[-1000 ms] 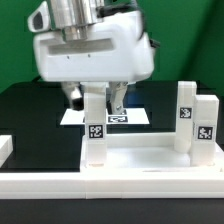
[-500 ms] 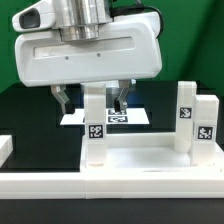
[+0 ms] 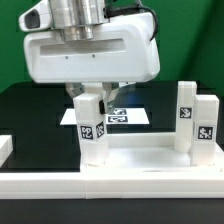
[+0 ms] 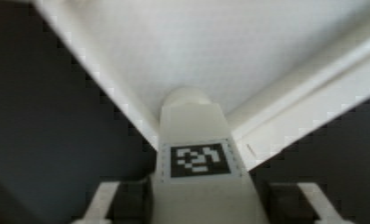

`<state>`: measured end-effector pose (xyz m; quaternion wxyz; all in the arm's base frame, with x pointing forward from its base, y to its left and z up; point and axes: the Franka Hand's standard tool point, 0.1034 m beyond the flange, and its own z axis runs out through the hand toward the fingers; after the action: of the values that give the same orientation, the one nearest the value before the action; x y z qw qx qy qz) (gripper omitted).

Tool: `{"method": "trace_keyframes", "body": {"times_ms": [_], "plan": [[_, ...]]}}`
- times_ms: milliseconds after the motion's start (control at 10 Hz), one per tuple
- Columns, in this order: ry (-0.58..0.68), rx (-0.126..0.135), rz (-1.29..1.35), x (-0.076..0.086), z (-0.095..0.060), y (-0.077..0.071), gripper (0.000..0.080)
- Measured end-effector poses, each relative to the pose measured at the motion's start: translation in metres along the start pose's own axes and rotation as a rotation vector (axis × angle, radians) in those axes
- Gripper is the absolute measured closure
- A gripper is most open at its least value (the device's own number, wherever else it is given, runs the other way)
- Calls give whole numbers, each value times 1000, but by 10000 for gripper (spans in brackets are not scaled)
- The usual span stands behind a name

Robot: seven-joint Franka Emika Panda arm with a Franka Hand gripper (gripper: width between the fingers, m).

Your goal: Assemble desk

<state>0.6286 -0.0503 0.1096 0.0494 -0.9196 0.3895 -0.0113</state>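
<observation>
Exterior view: white two-finger gripper (image 3: 92,100) directly above short white square plastic leg (image 3: 92,135) bearing black-and-white tags; fingers closed on leg's upper end, holding it upright. Leg's foot at corner of large white rimmed rectangular desk panel (image 3: 140,165), likely for seating or turning into socket. Two more tagged white legs (image 3: 196,125) already upright, close together toward the exterior view's right. Flat white marker board (image 3: 125,117) behind gripper.

Wrist view: same leg (image 4: 201,140) between finger pads (image 4: 107,203), tag facing camera; panel rim (image 4: 306,100) just beside leg, black table beyond.
</observation>
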Motion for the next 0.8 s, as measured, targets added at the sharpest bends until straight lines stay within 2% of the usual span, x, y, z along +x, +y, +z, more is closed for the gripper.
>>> {"method": "trace_keyframes", "body": {"times_ms": [100,200,300,400,600,800], "plan": [[-16,-3,182,-2,-2,-2,511],[-27,5,395,-2,0,-4,511],[-44,50,627,-1,3,-7,511],[-61,81,771,0,3,-6,511],[-63,86,879,1,4,-7,511],[-56,86,780,1,4,-7,511]]}}
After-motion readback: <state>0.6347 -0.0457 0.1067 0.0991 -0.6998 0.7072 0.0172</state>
